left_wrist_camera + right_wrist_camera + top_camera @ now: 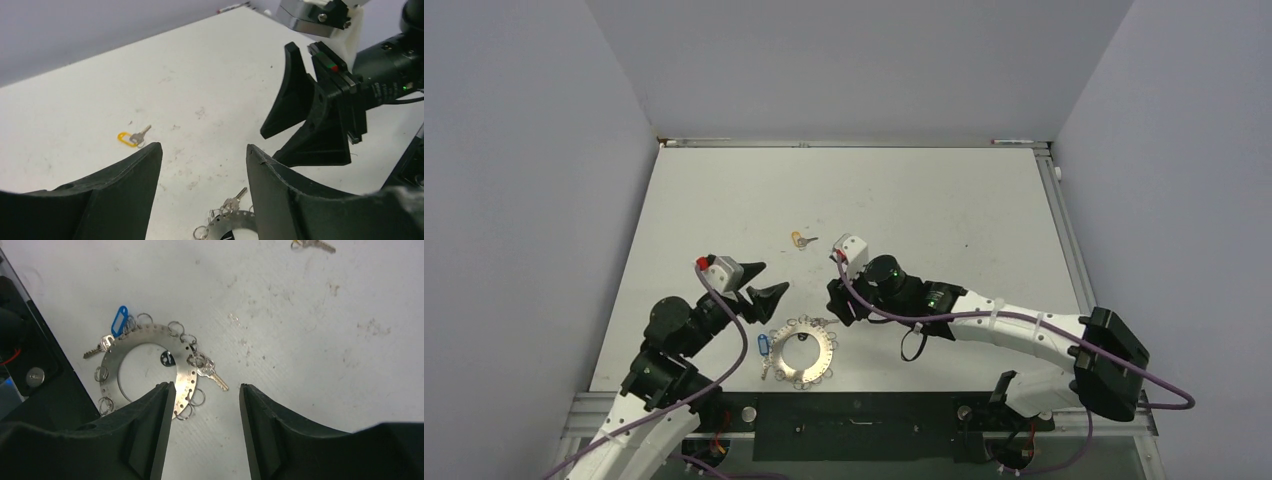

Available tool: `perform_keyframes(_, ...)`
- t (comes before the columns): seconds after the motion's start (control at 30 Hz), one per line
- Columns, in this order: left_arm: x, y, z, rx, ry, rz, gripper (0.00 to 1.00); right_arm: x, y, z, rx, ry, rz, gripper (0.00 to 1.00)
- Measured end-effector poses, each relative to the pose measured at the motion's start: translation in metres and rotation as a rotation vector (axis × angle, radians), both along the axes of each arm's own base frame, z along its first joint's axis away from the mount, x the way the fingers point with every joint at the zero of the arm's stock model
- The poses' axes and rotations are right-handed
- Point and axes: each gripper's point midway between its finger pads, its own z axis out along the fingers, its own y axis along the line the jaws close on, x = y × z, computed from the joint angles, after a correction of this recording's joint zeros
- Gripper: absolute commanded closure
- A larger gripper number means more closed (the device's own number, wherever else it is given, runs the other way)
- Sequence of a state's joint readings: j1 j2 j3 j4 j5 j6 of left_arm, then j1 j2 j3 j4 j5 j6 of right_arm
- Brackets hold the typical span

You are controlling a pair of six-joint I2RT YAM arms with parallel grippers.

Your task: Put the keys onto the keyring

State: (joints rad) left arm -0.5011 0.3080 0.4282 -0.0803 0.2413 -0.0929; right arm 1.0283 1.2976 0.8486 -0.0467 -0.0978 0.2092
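Observation:
The keyring [804,350] is a flat silvery ring plate with holes and several small split rings, lying near the table's front edge. It also shows in the right wrist view [145,335] and the left wrist view [235,220]. A blue-headed key [119,320] and a silver key [212,375] hang on its rim. The yellow-headed key [801,240] lies loose farther back, also in the left wrist view [131,138]. My left gripper [769,279] is open and empty, just behind the ring's left side. My right gripper [837,305] is open and empty, right of the ring.
The two grippers are close together, the right one's fingers [300,105] just ahead of the left gripper [204,150]. A black base rail [854,412] runs along the table's near edge, just in front of the ring. Grey walls enclose the table.

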Motion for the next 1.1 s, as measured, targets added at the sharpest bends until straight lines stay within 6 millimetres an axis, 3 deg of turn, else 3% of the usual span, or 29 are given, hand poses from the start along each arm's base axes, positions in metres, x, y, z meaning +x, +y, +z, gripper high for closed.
perform_keyframes(0.1,0.010,0.004,-0.019,0.039,0.078,0.049,0.39,-0.002,-0.007,-0.026,-0.048,0.076,-0.060,0.51)
perform_keyframes(0.23,0.017,0.003,-0.037,0.071,0.203,0.077,0.38,0.002,-0.013,-0.040,-0.068,0.146,-0.173,0.51)
perform_keyframes(0.43,0.016,0.002,-0.056,0.060,0.378,0.141,0.29,-0.002,-0.018,-0.060,-0.046,0.278,-0.302,0.54)
perform_keyframes(0.5,0.011,-0.003,-0.063,0.077,0.425,0.145,0.25,-0.010,-0.022,-0.073,-0.036,0.333,-0.329,0.55)
perform_keyframes(0.6,0.004,-0.010,-0.074,0.136,0.485,0.149,0.11,-0.026,-0.028,-0.094,-0.034,0.419,-0.351,0.58)
perform_keyframes(0.67,0.000,-0.013,-0.080,0.190,0.512,0.153,0.08,-0.039,-0.027,-0.103,-0.029,0.462,-0.344,0.58)
perform_keyframes(0.87,0.001,-0.010,-0.082,0.237,0.518,0.176,0.10,-0.083,0.001,-0.102,-0.006,0.480,-0.203,0.58)
perform_keyframes(1.0,0.000,-0.005,-0.067,0.213,0.458,0.177,0.12,-0.103,0.008,-0.102,-0.028,0.436,-0.130,0.59)
perform_keyframes(1.1,-0.001,0.001,-0.054,0.190,0.401,0.182,0.13,-0.107,0.007,-0.107,-0.060,0.411,-0.123,0.61)
